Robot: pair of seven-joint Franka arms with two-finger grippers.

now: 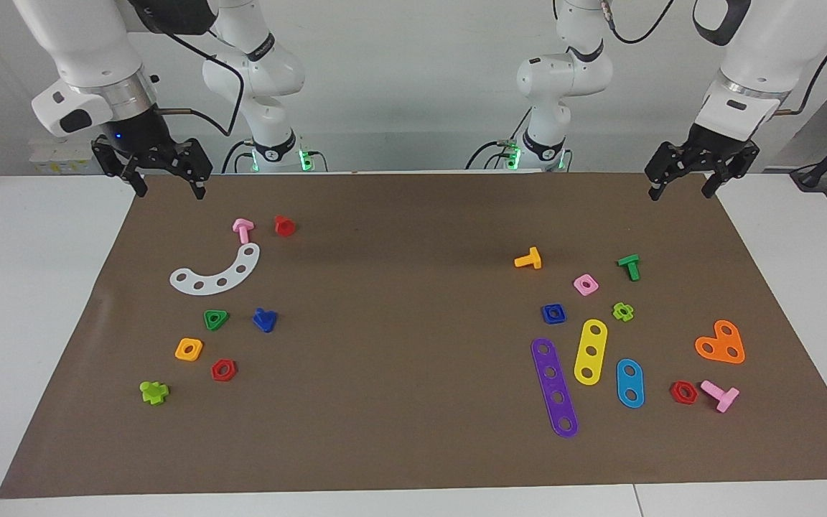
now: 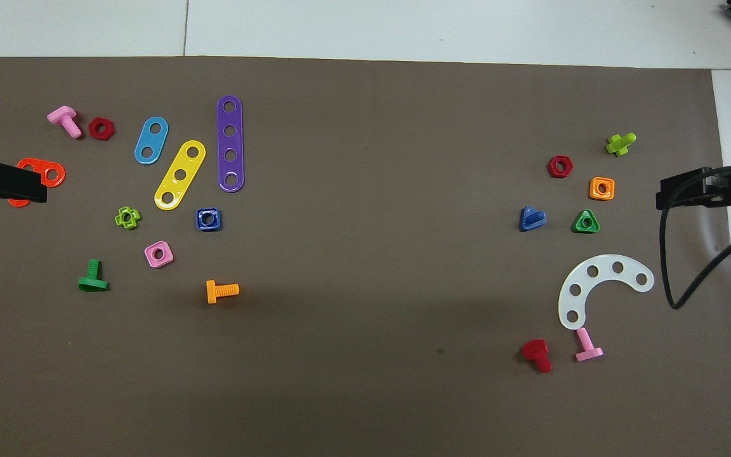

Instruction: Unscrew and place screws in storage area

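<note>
Screws are lying loose on the mat (image 1: 413, 431), none threaded into a plate or nut as far as the views are showing. A blue screw (image 1: 265, 319) is resting head-down with its shaft pointing up, toward the right arm's end of the bench, beside a green triangle nut (image 1: 215, 319) and farther from the robots than the white arc plate (image 1: 216, 273). A blue square nut (image 1: 553, 313), not a screw, is sitting toward the left arm's end, next to the yellow plate (image 1: 590, 351).

Both arms are waiting. The right gripper (image 1: 166, 183) is hanging high over the mat's side at its own end, about midway front to back, jaws wide and holding nothing. The left gripper (image 1: 683, 185) is hanging high over the matching place at its end, jaws likewise wide and empty.

Handling judgement: the screw is looking light, rigid and glossy, so it is likely slipping or tipping under an off-centre pinch. Taking hold across the upright shaft, just above the flat head, is appearing safest. No marked storage area is showing on the mat.
</note>
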